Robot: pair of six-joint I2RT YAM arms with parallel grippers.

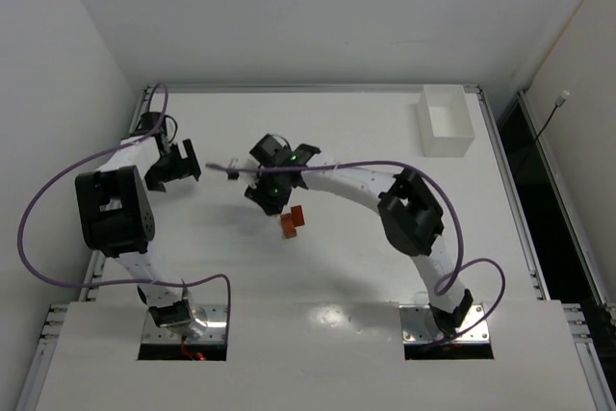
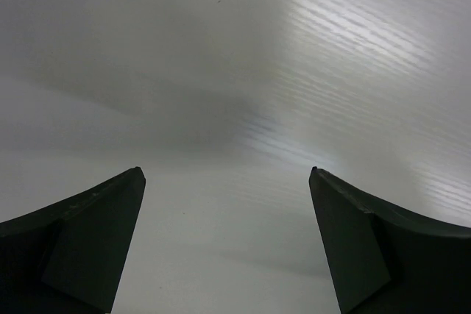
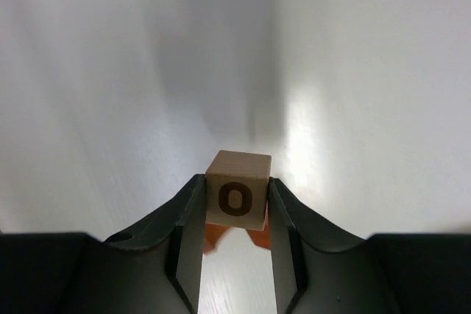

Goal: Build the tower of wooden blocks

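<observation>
Hanging farthest to the left of the white rectangular tray [image 1: 446,120], the left claw [image 1: 176,165] holds its two dark fingers spread wide. Its own camera shows only bare white table [image 1: 366,132] in the gap between them.

Roughly midway between that claw and the tray, and a little nearer the arm bases than the tray, the right claw [image 3: 236,182] is narrowed onto a pale tan wooden cube [image 3: 237,198] printed with a dark letter O. One finger presses each side of the cube, so the cube is gripped. The printed face is turned toward the wrist camera.

Directly below the cube, reddish-orange wooden blocks [image 1: 292,221] lie on the table, well left of the tray. Part of them shows between the right claw's fingers, under the cube. Whether the cube touches them or sits just above them cannot be told.

The tray itself stands in the far right corner of the table, apart from both claws.
</observation>
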